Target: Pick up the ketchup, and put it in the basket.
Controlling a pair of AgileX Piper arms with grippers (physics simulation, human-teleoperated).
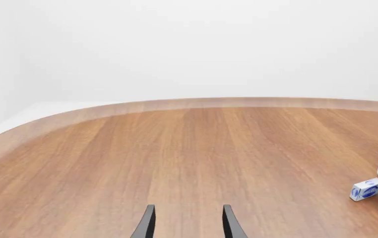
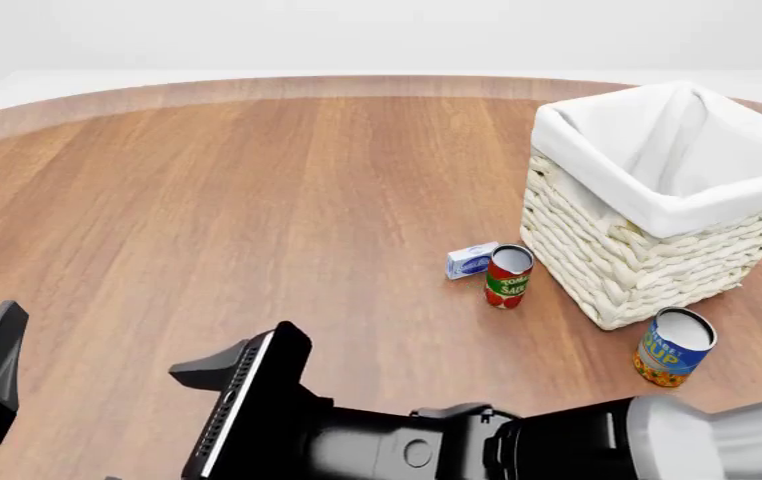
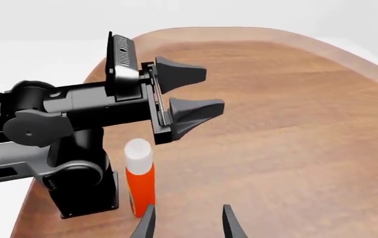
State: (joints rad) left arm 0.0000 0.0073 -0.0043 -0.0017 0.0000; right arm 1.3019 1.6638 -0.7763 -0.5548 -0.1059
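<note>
A: Status on the ketchup point(image 3: 139, 181)?

B: I only see it in the right wrist view. It stands upright on the table point(image 2: 288, 200), white cap up, just beside the base of the left arm point(image 3: 76, 119), near the table edge. Front view doesn't show it; the right arm point(image 2: 488, 435) fills the bottom of that frame.

A: Pincers?

B: Right pincer point(image 3: 187, 220): fingers parted, nothing between them. Ketchup sits close ahead of it, off toward one fingertip, not in the gap. Can't tell if the finger touches the bottle. Left pincer point(image 1: 187, 223): also parted, holding nothing, bare wood ahead of it. The right wrist view shows the same left pincer from the side, both fingers apart, up above the ketchup.

A: Basket?

B: Basket point(image 2: 648, 260) is on the far right of the table in the front view, white liner folded over the rim, nothing visible inside. Well apart from the ketchup.

A: Anything else near it?

B: Tomato sauce can point(image 2: 508, 277) upright just beside the basket's left face, a small white-and-blue box point(image 2: 471, 261) lying touching or almost touching that can. Blue-yellow can point(image 2: 673, 347) upright at the basket's near corner. Left wrist view catches the box, the red can and a sliver of basket.
</note>
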